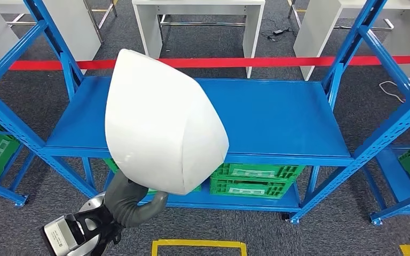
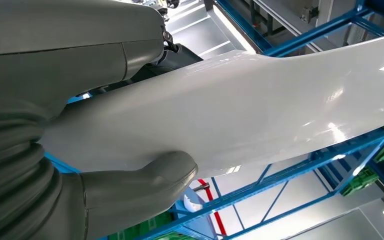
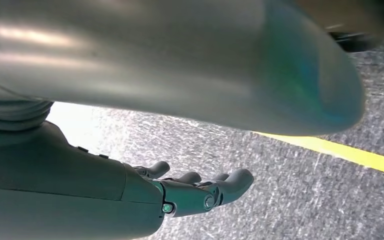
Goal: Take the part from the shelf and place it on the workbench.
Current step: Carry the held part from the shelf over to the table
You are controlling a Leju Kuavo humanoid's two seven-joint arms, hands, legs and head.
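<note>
The large white curved smooth-surfaced shell part (image 1: 163, 120) is held up in front of the blue metal shelf (image 1: 277, 117), above its top board. The part is gripped at its lower edge by the left hand (image 1: 133, 202), with the thick grey thumb (image 2: 145, 185) pressed against one face and the darker fingers on the other. The right hand (image 3: 200, 192) is seen over grey carpeted floor (image 3: 280, 190) beside a yellow floor line (image 3: 350, 155), holding nothing, its fingers loosely extended. Green plastic crates (image 1: 256, 178) are stored on the lower shelf board.
</note>
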